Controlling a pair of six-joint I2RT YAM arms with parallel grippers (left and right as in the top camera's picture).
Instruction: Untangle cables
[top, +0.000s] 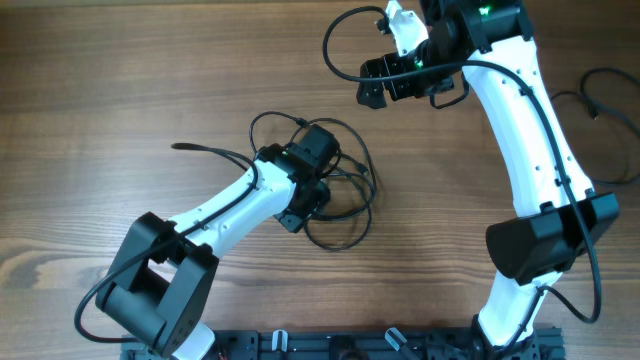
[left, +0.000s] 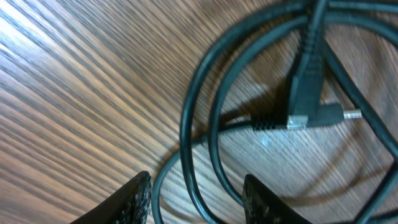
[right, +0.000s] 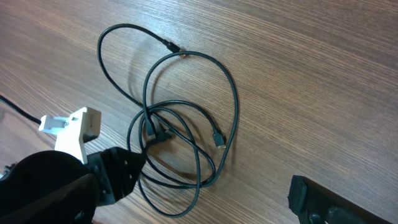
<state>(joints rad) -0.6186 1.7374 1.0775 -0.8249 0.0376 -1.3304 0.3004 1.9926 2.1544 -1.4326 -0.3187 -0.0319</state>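
Note:
The cables (top: 352, 205) are thin black cords lying in tangled loops at the table's middle. My left gripper (top: 322, 178) is low over this tangle. In the left wrist view it (left: 199, 202) is open, and two or three cable strands (left: 186, 124) run between its fingers. A plug connector (left: 308, 93) lies just ahead of it. My right gripper (top: 378, 85) is at the far middle of the table, apart from the tangle. In the right wrist view it (right: 208, 186) is open wide above loose cable loops (right: 236, 109) with a small plug (right: 217, 138).
More thin black cable (top: 600, 100) lies at the table's right edge, beyond the right arm. A thicker black wire (top: 330, 45) loops off the right wrist. A white part (right: 68, 124) is fixed beside the right gripper. The arm bases stand at the front edge.

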